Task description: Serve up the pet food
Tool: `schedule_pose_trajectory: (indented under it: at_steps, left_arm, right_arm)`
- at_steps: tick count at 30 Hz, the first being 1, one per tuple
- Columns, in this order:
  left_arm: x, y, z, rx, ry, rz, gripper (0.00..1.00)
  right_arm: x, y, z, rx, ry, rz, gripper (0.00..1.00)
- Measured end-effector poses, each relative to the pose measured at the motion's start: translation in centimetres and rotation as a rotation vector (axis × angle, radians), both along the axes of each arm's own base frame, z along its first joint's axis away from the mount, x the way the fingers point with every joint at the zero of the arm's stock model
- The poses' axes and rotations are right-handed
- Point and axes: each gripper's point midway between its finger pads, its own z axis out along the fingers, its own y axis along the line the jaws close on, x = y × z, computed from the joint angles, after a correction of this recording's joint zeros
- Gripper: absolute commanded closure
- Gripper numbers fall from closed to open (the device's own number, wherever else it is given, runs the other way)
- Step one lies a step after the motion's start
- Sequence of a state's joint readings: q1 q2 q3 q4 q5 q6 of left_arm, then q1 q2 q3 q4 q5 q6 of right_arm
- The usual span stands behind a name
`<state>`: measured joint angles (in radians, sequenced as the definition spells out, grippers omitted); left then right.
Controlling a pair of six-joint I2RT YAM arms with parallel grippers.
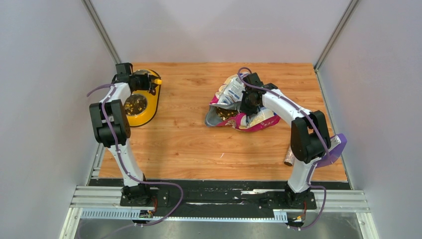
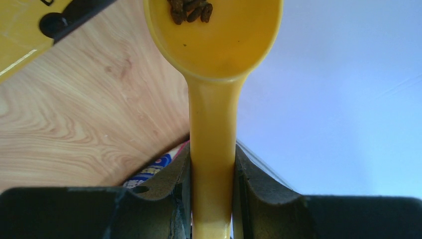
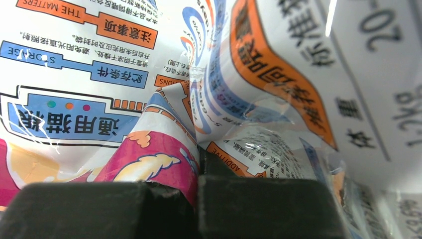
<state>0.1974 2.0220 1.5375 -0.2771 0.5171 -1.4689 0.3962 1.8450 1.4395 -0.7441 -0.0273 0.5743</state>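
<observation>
One tube (image 1: 289, 157) is laid nearest, on the table (image 1: 199, 149) beside the right arm (image 1: 306, 134), partly hidden by it. Mid-table, the bag (image 1: 234, 97) is seen lying crumpled, with its mouth turned left and kibble (image 1: 225, 113) visible inside. The right gripper (image 3: 198, 172) is clamped fully on a fold of the bag, with the film pinched between its pressed-together fingers. Further off on the left, the bowl (image 1: 152, 107) is seen with kibble in it. Just past its far rim, the left gripper (image 2: 211, 167) is closed narrow on the scoop (image 2: 214, 50) handle, which is touched by both fingers. A few pellets are seen in the scoop cup, which is cut off by the top edge of the wrist view. Bag and bowl are kept well apart.
</observation>
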Motion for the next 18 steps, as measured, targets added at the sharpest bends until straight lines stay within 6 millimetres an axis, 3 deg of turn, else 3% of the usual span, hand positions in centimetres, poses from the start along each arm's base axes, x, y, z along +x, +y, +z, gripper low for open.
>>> schedule_pose_trajectory:
  at_steps: [18]
  left_arm:
    - [3.0,1.4,5.2,-0.318,-0.174,0.146,1.00]
  right_arm:
    - [0.0,0.0,0.0,0.001,0.000,-0.001,1.00]
